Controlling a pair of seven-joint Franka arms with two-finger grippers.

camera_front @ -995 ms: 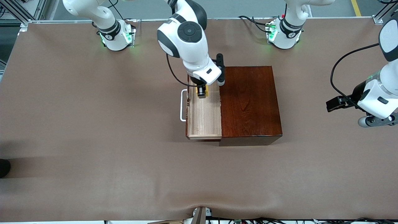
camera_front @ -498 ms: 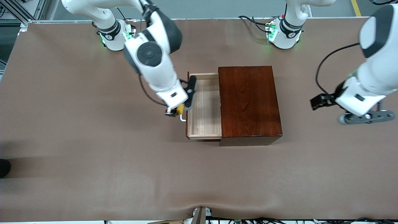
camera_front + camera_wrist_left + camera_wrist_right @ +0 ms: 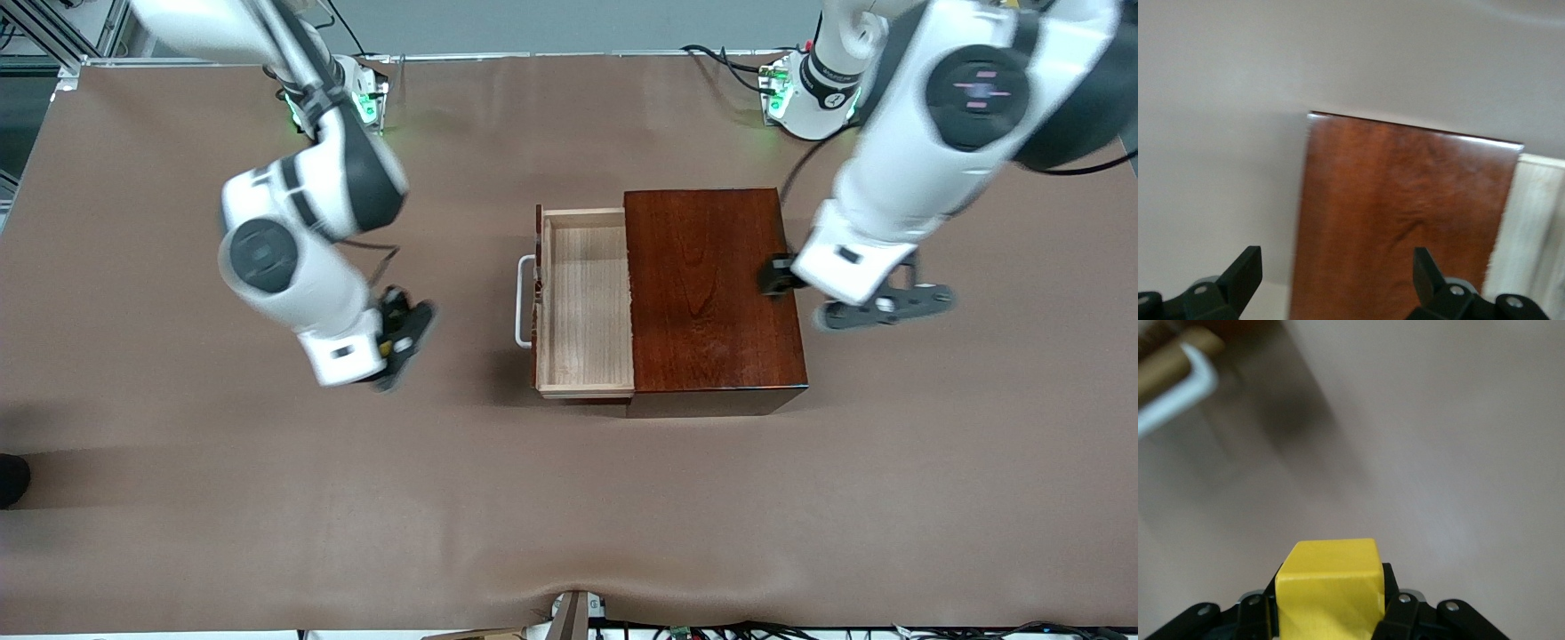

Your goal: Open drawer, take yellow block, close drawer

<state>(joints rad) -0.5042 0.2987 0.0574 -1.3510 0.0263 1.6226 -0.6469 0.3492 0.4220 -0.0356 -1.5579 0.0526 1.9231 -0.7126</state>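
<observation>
The drawer (image 3: 587,302) of the dark reddish-brown box (image 3: 711,284) stands pulled open toward the right arm's end, its pale interior empty and its white handle (image 3: 524,302) out front. My right gripper (image 3: 400,342) is over the bare table in front of the drawer, shut on the yellow block (image 3: 1328,587), which fills the space between its fingers (image 3: 1401,613). The handle (image 3: 1178,393) shows blurred in the right wrist view. My left gripper (image 3: 878,307) is open and empty over the box's end toward the left arm. The left wrist view shows the box top (image 3: 1398,220) between its fingers (image 3: 1245,270).
The brown table mat (image 3: 267,498) spreads all round the box. Both arm bases (image 3: 333,98) stand along the table edge farthest from the front camera. A dark object (image 3: 11,480) sits at the table's edge at the right arm's end.
My right gripper lifted the yellow block out of the drawer and carried it over the table toward the right arm's end. My left arm swung in to the box.
</observation>
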